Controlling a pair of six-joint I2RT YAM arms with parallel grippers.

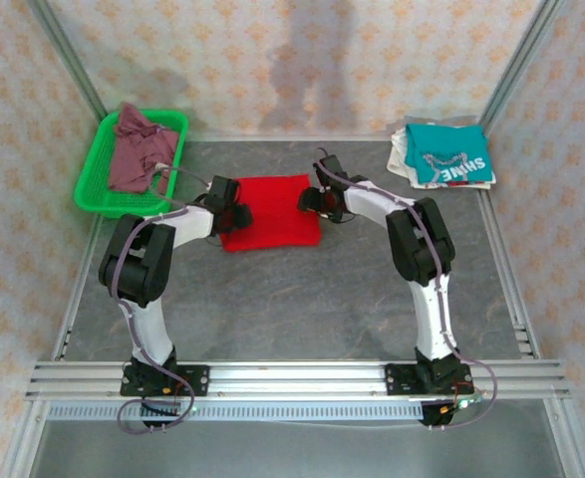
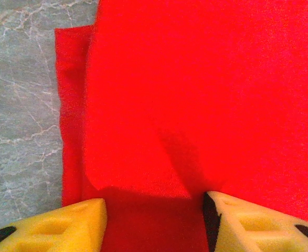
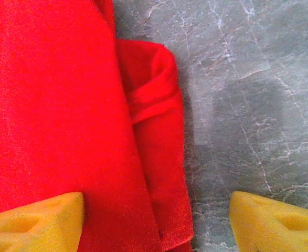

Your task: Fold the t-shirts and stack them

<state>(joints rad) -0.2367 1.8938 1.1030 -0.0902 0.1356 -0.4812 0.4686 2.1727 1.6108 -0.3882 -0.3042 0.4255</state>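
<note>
A bright red t-shirt [image 1: 272, 212] lies folded into a rectangle on the grey table, between my two grippers. At its left edge my left gripper [image 1: 229, 206] is open; in the left wrist view its yellow fingers [image 2: 75, 226] stand apart over flat red cloth [image 2: 195, 94], gripper [image 2: 154, 212]. My right gripper [image 1: 318, 198] is open at the shirt's right edge; in the right wrist view the gripper [image 3: 156, 212] straddles the folded red edge [image 3: 159, 157], one finger over cloth, the other over bare table. A teal t-shirt [image 1: 453, 152] printed in white lies folded on a whitish one [image 1: 402, 154] at the back right.
A green mesh basket [image 1: 93, 184] stands at the back left with a crumpled mauve t-shirt [image 1: 138, 149] in it. Bare grey table [image 1: 302, 299] stretches between the red shirt and the arm bases. Frame posts and patterned walls close in the sides.
</note>
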